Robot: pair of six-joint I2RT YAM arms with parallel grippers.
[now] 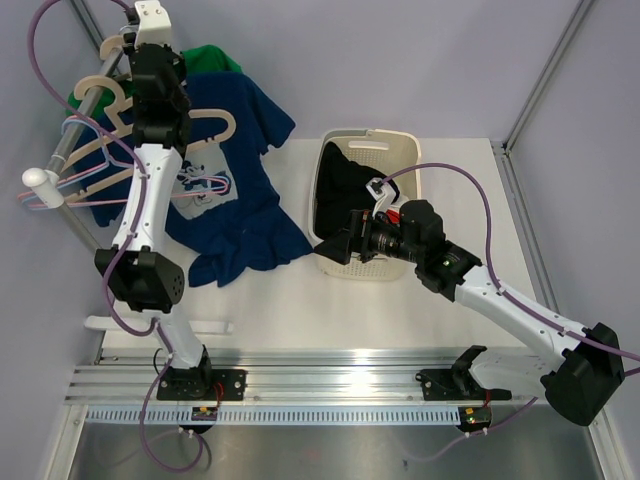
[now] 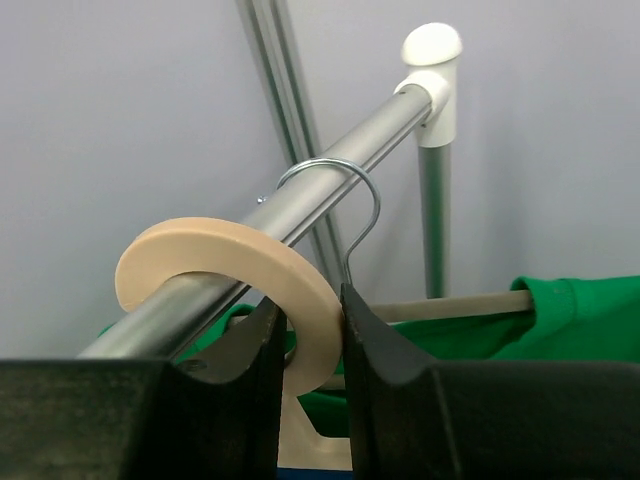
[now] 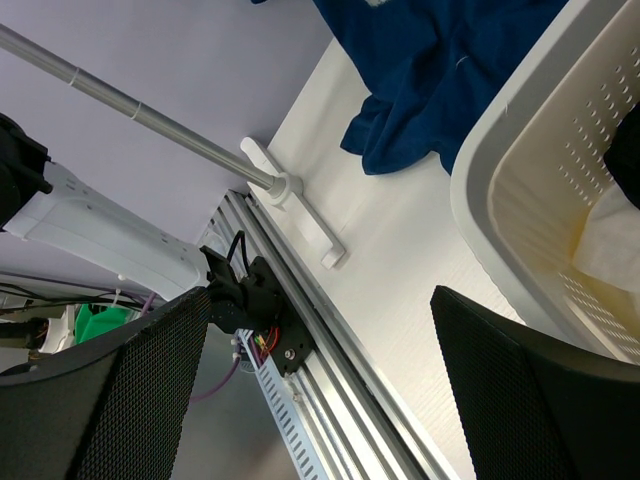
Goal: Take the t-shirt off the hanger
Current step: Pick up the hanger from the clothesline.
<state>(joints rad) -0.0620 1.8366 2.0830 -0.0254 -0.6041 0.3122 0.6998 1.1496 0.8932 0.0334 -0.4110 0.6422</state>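
A blue t-shirt (image 1: 240, 170) hangs from a beige wooden hanger (image 1: 218, 124) on the rack at the far left and spills onto the table. It also shows in the right wrist view (image 3: 440, 70). My left gripper (image 1: 135, 45) is up at the metal rail (image 2: 300, 205). In its wrist view the gripper (image 2: 308, 305) is shut on the hanger's thick beige hook (image 2: 250, 255), which loops over the rail. My right gripper (image 1: 330, 248) is open and empty, held high above the table near the front-left corner of the white basket (image 1: 400, 150). Its wrist view shows it open (image 3: 320, 300) over the table.
A green shirt (image 2: 580, 320) hangs behind on the same rail, next to a wire hanger hook (image 2: 352, 178). Several other hangers (image 1: 80, 165) crowd the rail. The basket holds dark clothing (image 1: 345, 190). The rack's white foot (image 3: 295, 205) lies by the near aluminium rails.
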